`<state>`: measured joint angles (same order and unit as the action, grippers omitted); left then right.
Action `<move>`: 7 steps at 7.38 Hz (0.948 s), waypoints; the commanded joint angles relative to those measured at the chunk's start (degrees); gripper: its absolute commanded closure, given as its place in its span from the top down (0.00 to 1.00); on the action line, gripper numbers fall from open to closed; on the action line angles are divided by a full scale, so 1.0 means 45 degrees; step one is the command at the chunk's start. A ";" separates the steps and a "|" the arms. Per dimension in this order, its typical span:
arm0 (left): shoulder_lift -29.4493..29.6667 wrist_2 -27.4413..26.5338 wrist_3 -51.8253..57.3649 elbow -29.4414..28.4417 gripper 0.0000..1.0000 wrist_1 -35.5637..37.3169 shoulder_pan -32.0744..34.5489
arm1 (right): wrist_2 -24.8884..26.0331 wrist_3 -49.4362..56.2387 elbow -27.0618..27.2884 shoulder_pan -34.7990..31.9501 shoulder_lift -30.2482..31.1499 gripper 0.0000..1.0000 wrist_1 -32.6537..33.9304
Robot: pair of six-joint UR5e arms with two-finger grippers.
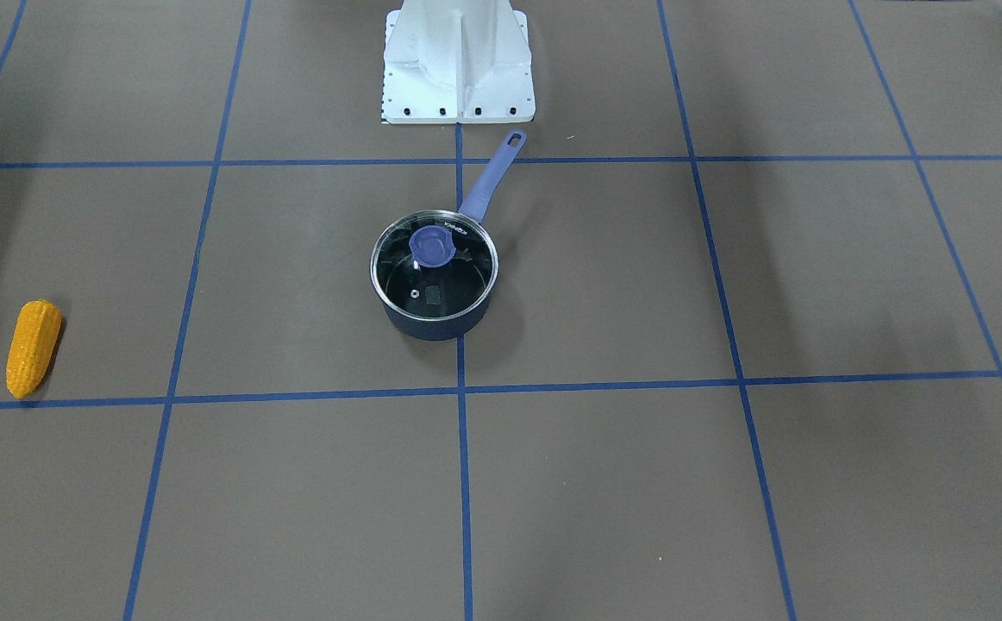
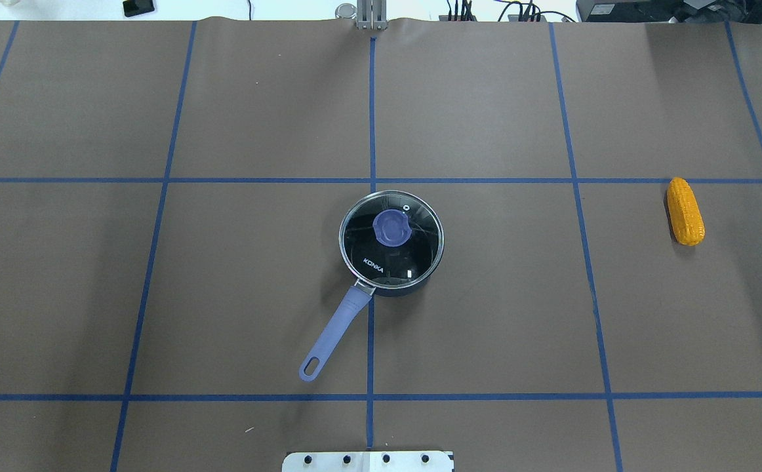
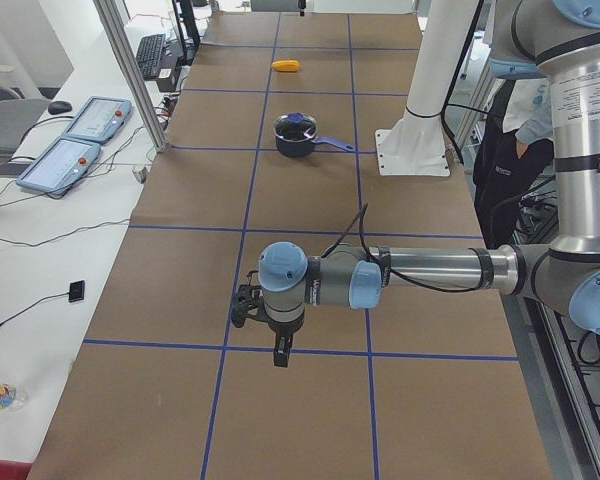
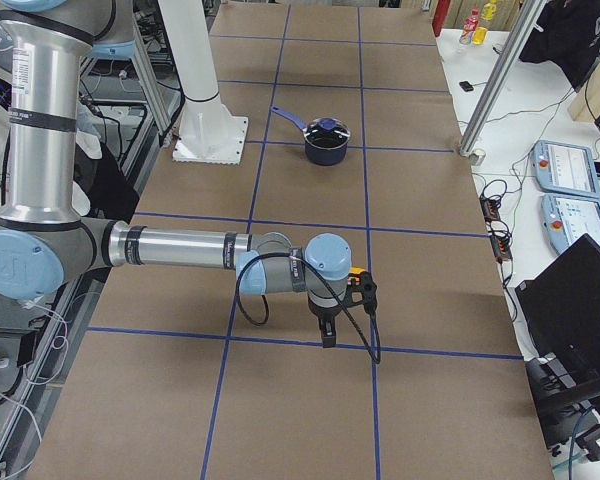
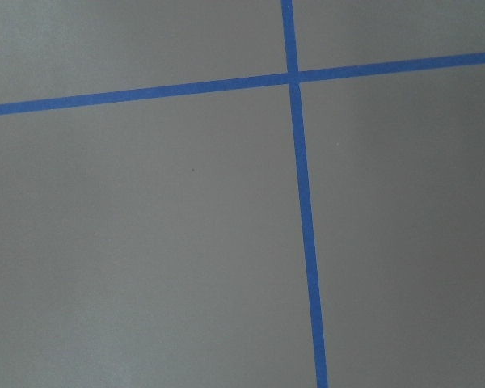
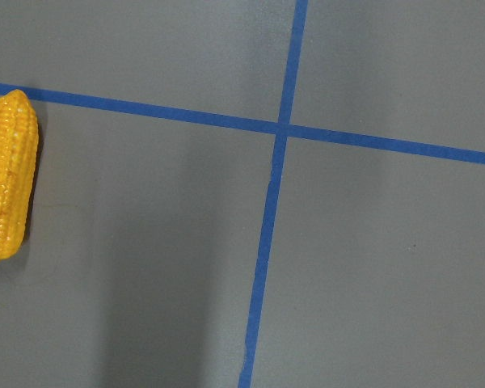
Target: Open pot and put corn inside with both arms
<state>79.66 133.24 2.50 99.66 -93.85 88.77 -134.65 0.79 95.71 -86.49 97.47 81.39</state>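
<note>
I cannot tell whether my left jaws or right jaws are open or closed; only the side views catch them, each hanging above bare bench (image 2: 223, 295). The corn (image 6: 8, 182) lies flat at nine o'clock in my right wrist view, and overhead it sits well out at three o'clock from the lidded pot (image 1: 432, 326). I judge the cob light, stiff and bumpy, best pinched across its thick middle; the glass lid (image 2: 415, 252) is fragile, so take its knob (image 2: 390, 228).

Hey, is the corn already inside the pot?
No, the corn lies well apart from the pot, whose glass lid is on.
</note>
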 commanded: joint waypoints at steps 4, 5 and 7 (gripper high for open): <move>-0.0085 0.0001 0.0011 0.0254 0.98 0.0016 0.0000 | 0.0000 0.0000 0.0020 0.0020 0.0000 1.00 -0.0001; -0.0085 0.0001 -0.0008 0.0236 0.98 -0.0004 0.0000 | 0.0000 0.0000 0.0039 0.0020 -0.0039 1.00 -0.0001; 0.0012 0.0021 -0.0048 0.0410 0.98 -0.0043 0.0000 | -0.0020 -0.0019 0.0078 0.0020 -0.0078 1.00 -0.0020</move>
<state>79.45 133.26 2.39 100.94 -93.97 88.77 -134.71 0.77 95.96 -86.40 97.24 81.37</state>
